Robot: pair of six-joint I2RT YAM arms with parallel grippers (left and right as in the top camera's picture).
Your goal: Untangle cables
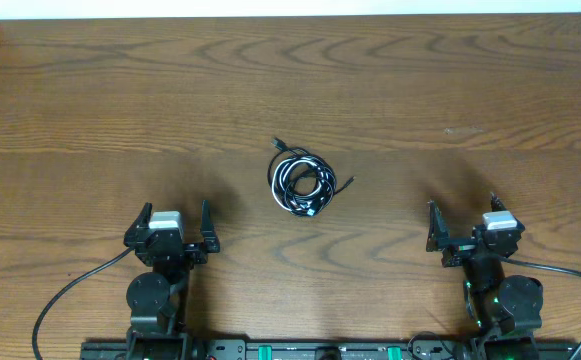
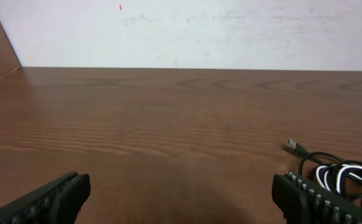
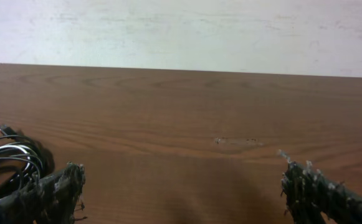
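The left claw [image 1: 175, 210] is raised above the table [image 1: 120, 90] near its front edge, with its two fingers spread wide apart and nothing between them. In the left wrist view the claw [image 2: 181, 193] shows as two dark ribbed fingertips [image 2: 62, 196] at the bottom corners, with bare brown wood between them.

The right claw [image 1: 462, 215] sits at the other side, also near the front edge. Its fingers are likewise wide apart and hold nothing. In the right wrist view this claw [image 3: 181, 180] shows rough, dark fingertips [image 3: 53, 193] with open table between them.

The cables [image 1: 303, 183] lie between the two arms and a little farther out, near the middle of the table. They form one small, loose, tangled coil, and neither claw touches it. Most strands are black. A white cable [image 1: 286, 176] loops through the left part of the coil. One plug [image 1: 278, 143] pokes out at the far side, and a second plug end [image 1: 348, 182] sticks out to the right.

From the left wrist the cables [image 2: 339, 174] appear at the right edge, just beyond the right fingertip. From the right wrist the cables [image 3: 12, 158] appear at the left edge.

A thicker black cord [image 1: 65, 290] curves away from the left claw, and another cord [image 1: 570, 275] from the right. A pale wall [image 2: 199, 31] stands behind the table's far edge.
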